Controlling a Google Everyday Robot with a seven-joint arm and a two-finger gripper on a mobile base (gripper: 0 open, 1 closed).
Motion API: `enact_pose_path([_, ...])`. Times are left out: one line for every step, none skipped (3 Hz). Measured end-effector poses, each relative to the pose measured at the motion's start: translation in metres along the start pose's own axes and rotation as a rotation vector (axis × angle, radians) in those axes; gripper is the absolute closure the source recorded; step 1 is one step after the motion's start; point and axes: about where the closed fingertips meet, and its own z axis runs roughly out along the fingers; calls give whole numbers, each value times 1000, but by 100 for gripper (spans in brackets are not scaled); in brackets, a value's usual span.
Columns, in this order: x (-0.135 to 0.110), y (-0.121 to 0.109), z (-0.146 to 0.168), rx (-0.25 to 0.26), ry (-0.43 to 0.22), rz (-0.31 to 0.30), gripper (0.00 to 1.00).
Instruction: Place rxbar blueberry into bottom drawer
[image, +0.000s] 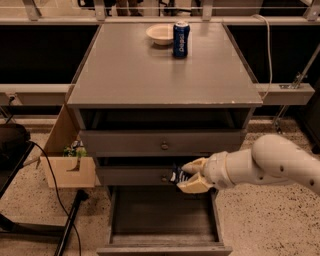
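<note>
Tool is clamped on the rxbar blueberry, held against the middle drawer front, over the open bottom drawer toward its 1 o'clock. From the left: a cardboard box at the cabinet's 9 o'clock. At the counter's 12 o'clock sit a white bowl, then a blue can.

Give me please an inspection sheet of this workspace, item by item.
Surface: grey cabinet top, with a white bowl and a blue soda can at the back.
Job's things: rxbar blueberry held in front of the middle drawer; bottom drawer pulled open.
Clutter: cardboard box left of the cabinet, green item in it.
Grippers: hand shut on the bar, over the open drawer.
Cables: white cable at right; black cable at left.
Surroundings: speckled floor.
</note>
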Motion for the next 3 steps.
enact_pose_path([55, 13, 49, -37, -3, 14, 100])
enact_pose_path([116, 32, 108, -108, -6, 40, 100])
enact_pose_path([116, 32, 108, -108, -6, 40, 100])
